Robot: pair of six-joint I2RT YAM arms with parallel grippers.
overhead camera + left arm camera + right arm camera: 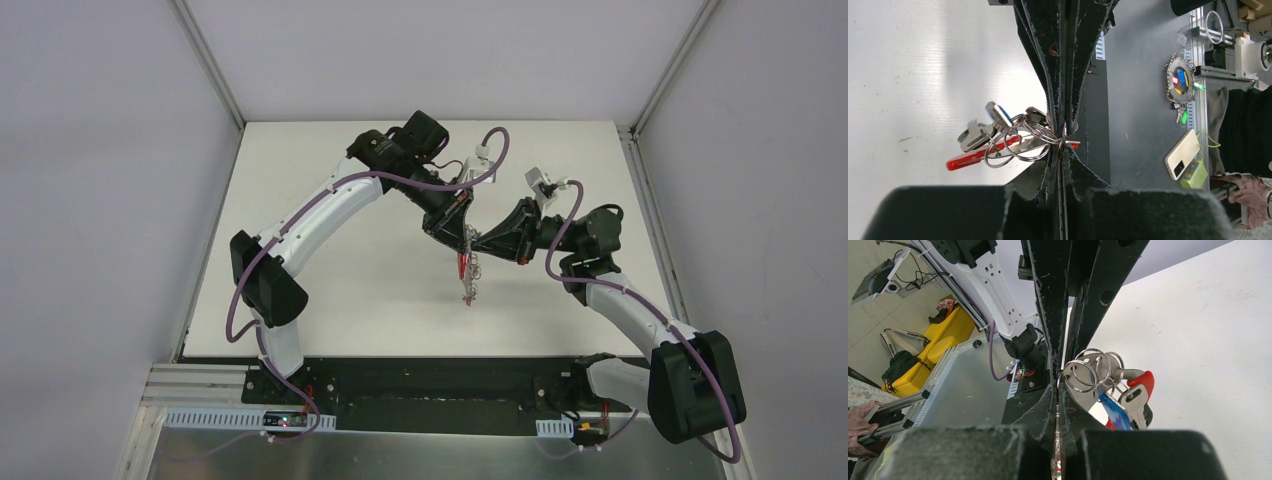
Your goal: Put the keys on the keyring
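Up above, the left arm (300, 225) bends in from the left side of the frame and the right arm (620, 300) bends in from the right. Their tips meet in the middle, over the white table (330, 300). The keyring (468, 275) hangs down just under that spot. Its low end hangs clear of the table.

In the left wrist view, a red band (965, 160) sticks out to the left. A silver key (973, 136) and a blue-headed key (998, 113) sit above it. Next come the grey rings (1020, 142). Just right of them, the left claw (1062, 150) is nearly shut around one ring of the keyring. The other claw's fingers come down from the top of the frame to the same ring.

In the right wrist view, the right claw (1058, 390) is squeezed tight and nips a ring. The grey rings sit just right of it, then the blue-headed key, then the red band at the far right.
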